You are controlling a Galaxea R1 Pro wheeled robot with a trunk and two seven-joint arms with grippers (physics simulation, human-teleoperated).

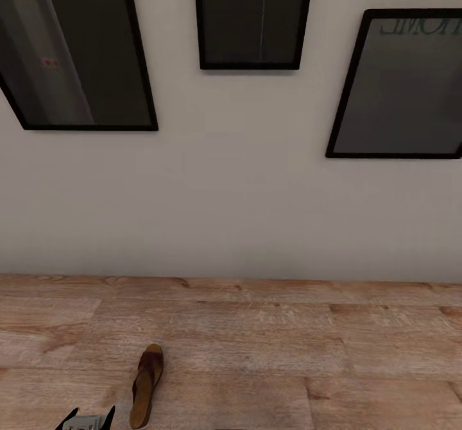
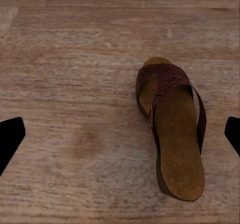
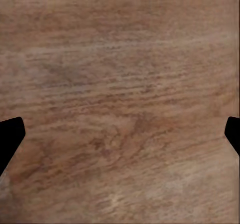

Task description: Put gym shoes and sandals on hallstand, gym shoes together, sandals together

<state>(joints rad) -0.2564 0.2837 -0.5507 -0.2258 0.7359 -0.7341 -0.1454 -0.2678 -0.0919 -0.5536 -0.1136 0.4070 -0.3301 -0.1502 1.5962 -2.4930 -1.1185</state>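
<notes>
With its fingers [image 2: 10, 139] spread wide, the left gripper [image 2: 120, 136] hangs above one sandal [image 2: 172, 129] lying on the corridor floor [image 2: 75, 58] nearer one fingertip, so I would center it before descending; the right gripper [image 3: 120, 134] is also spread.

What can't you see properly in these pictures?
- Left gripper, head view: cut off by the bottom edge, so its arm is out of frame.
- Sandal: its sole is hidden against the corridor floor.
- Framed pictures on the wall: too dark to read, and cut by the top and side edges.
- Right gripper, right wrist view: just fingertip corners at the edges.
</notes>
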